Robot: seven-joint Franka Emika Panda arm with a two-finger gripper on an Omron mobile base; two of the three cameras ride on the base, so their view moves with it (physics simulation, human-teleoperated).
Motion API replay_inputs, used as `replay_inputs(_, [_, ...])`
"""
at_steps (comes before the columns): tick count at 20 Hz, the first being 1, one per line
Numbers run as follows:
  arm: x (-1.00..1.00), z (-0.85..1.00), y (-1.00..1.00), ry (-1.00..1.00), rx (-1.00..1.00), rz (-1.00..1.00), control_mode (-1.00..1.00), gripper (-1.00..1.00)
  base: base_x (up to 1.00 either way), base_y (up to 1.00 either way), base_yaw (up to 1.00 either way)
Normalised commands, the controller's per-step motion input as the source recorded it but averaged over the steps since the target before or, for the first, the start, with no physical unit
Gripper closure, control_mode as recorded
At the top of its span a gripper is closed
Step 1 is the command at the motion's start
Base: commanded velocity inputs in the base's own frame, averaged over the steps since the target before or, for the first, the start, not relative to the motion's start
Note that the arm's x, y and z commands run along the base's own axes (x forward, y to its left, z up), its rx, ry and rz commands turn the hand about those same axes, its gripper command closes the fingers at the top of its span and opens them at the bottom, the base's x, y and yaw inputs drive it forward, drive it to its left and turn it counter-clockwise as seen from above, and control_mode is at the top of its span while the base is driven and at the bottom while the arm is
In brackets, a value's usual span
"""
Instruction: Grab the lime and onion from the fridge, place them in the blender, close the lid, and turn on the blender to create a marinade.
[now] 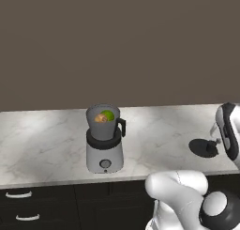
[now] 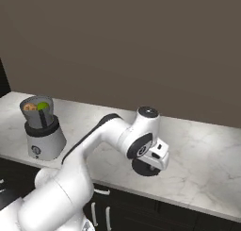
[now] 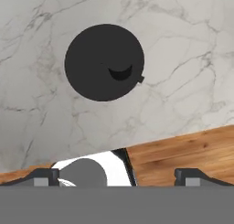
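Black, flat round lid (image 3: 104, 62) on marble counter (image 3: 183, 45) — likely light, rigid; best pinched by its small knob (image 3: 121, 72). Gripper (image 3: 118, 175) gapes wide — empty.

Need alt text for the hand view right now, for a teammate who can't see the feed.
Looking straight down, the flat round black lid with its small knob lies on the white marbled counter, directly ahead of the open gripper. The gripper's two dark fingertips stand wide apart at the bottom, holding nothing. Wooden floor shows past the counter's edge.
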Motion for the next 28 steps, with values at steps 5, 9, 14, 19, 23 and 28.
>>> replay_inputs(5, [0.47,-0.39,0.01,0.0,0.0,-0.01,-1.0,-1.0,0.0,0.0,0.0])
replay_inputs(9, [0.44,-0.45,0.03,0.0,-0.03,-0.01,-1.0,-1.0,0.0,0.0,0.0])
replay_inputs(14, [0.28,-0.51,-0.01,0.0,-0.03,-0.04,-1.0,-1.0,0.0,0.0,0.0])
replay_inputs(19, [0.26,-0.28,-0.16,0.0,0.0,-0.03,-1.0,-1.0,0.0,0.0,0.0])
replay_inputs(23, [0.31,-0.11,-0.26,0.0,0.0,0.0,-1.0,-1.0,0.0,0.0,0.0])
replay_inputs(28, [0.34,-0.12,-0.15,0.0,0.0,0.0,-1.0,-1.0,0.0,0.0,0.0])
